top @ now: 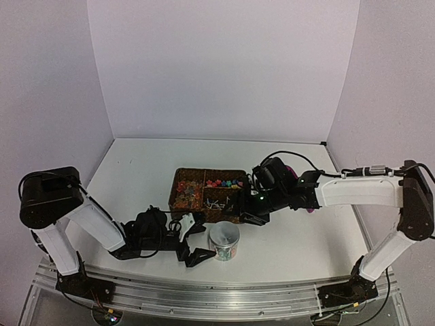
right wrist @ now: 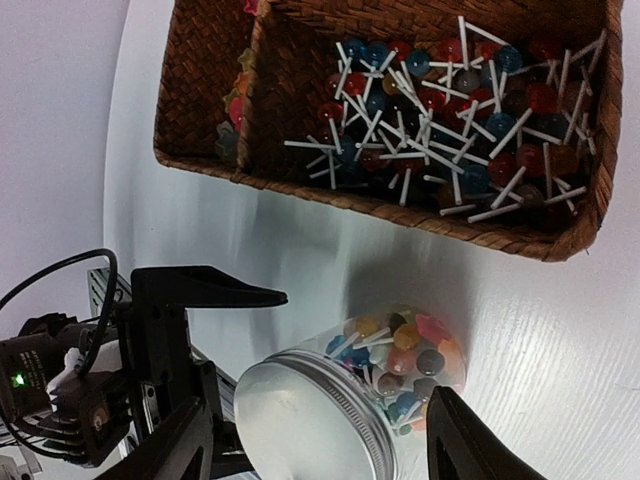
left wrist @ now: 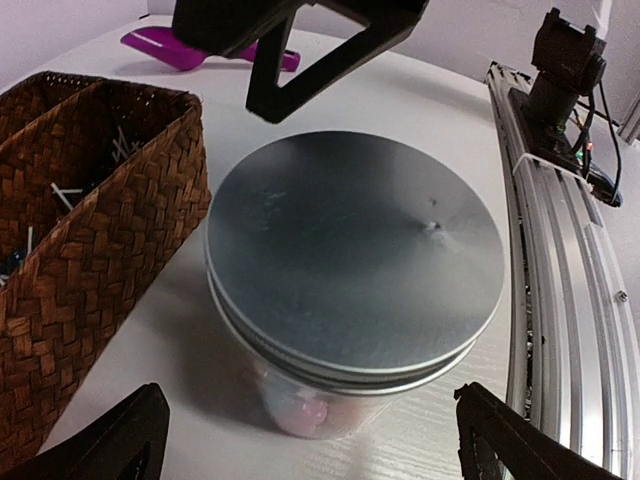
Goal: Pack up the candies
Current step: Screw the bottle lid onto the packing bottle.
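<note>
White table (top: 136,170) | both jaws wide, empty | jar (top: 223,239) lidded (candies (right wrist: 408,352) half-hidden)

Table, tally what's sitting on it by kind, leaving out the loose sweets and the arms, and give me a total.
Wicker basket: 1
Lidded jar: 1
Magenta scoop: 1
Total: 3
</note>
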You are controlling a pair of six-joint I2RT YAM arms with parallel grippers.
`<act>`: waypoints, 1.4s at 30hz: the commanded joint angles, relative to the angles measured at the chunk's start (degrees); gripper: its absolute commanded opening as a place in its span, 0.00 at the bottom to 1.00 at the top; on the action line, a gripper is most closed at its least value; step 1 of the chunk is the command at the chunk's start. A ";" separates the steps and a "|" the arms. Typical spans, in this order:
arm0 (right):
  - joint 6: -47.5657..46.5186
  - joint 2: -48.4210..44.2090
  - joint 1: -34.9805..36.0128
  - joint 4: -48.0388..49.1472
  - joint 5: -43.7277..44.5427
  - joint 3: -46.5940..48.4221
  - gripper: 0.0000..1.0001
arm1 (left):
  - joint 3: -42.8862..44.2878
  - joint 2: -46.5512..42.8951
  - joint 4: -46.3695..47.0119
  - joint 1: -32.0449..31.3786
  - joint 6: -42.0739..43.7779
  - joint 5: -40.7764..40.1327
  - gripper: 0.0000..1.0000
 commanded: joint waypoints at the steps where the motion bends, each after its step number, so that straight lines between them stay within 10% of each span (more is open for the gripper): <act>1: 2.38 -1.13 -0.76 2.65 -2.25 -2.32 0.69 | 0.01 8.07 16.73 0.10 -0.40 5.07 1.00; 42: 4.49 -0.05 -3.29 9.86 -9.89 -9.52 0.53 | 11.30 22.02 24.22 0.15 1.57 1.89 0.96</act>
